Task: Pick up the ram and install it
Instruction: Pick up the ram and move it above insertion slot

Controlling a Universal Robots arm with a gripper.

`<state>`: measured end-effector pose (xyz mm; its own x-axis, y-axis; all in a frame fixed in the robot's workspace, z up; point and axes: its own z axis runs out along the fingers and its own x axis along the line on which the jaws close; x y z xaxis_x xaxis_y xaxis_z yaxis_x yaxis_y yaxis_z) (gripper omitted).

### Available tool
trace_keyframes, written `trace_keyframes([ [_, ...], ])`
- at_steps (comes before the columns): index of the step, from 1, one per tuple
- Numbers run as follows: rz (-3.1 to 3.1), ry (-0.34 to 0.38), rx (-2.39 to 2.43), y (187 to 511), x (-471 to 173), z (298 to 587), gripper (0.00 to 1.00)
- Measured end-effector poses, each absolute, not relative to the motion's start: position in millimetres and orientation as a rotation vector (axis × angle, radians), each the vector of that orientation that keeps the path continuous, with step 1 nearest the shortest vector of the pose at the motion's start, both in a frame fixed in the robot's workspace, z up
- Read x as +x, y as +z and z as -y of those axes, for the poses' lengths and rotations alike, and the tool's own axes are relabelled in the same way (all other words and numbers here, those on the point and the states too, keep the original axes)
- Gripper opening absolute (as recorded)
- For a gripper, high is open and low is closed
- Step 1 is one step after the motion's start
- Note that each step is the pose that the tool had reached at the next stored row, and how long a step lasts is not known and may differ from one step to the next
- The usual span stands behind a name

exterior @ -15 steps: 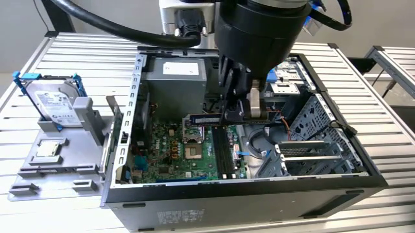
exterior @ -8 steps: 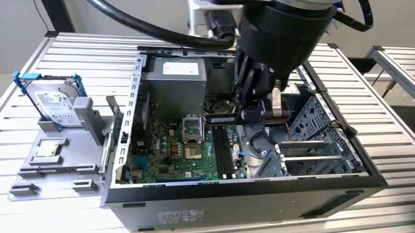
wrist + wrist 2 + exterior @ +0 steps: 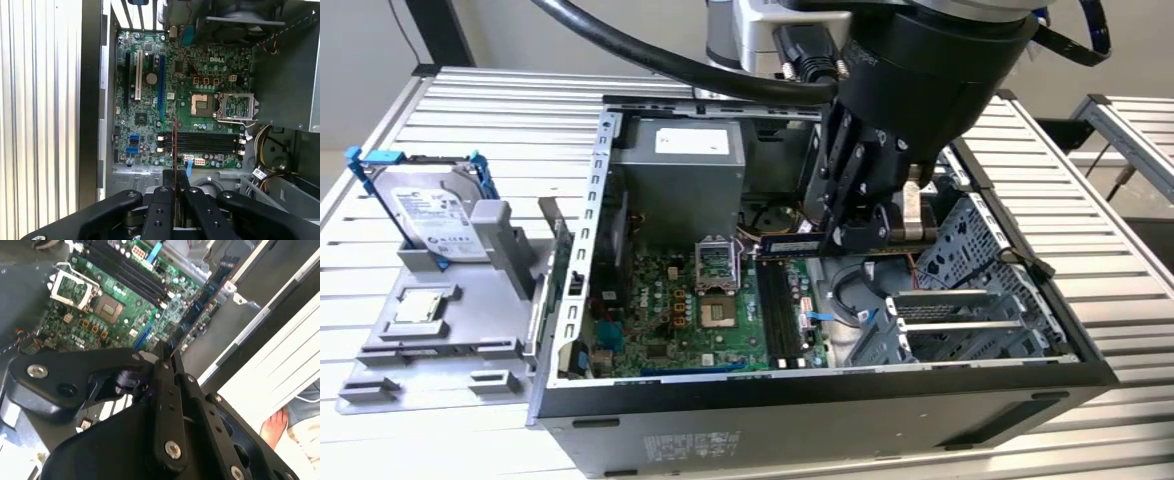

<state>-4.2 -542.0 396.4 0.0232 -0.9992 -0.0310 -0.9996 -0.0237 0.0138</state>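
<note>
My gripper (image 3: 857,232) hangs inside the open computer case (image 3: 827,405), above the green motherboard (image 3: 660,320). It is shut on the ram (image 3: 787,243), a thin bluish-dark stick that juts out from between the fingers toward the exterior view's left. In the second wrist view the ram (image 3: 202,302) runs out long from the gripper (image 3: 167,359). In the first wrist view the ram (image 3: 174,145) shows edge-on as a thin line from the gripper (image 3: 175,176), crossing over the end of the black memory slots (image 3: 205,142). The ram is held above the slots (image 3: 781,315), not seated in them.
A silver hard drive in a blue bracket (image 3: 434,205) and a small square silver chip (image 3: 420,308) sit on a grey fixture at the exterior view's left. The power supply (image 3: 678,170), drive cage (image 3: 981,290) and CPU socket (image 3: 718,315) surround the slots. A person's foot (image 3: 277,427) shows beside the table.
</note>
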Motion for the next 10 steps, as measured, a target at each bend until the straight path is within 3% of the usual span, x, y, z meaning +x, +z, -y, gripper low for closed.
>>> trace_keyframes([
  [5,-2.186,0.05,-2.239,396.4,-4.1,541.1,0.0],
  [10,-2.187,0.05,-2.239,396.3,-4.2,521.5,0.0],
])
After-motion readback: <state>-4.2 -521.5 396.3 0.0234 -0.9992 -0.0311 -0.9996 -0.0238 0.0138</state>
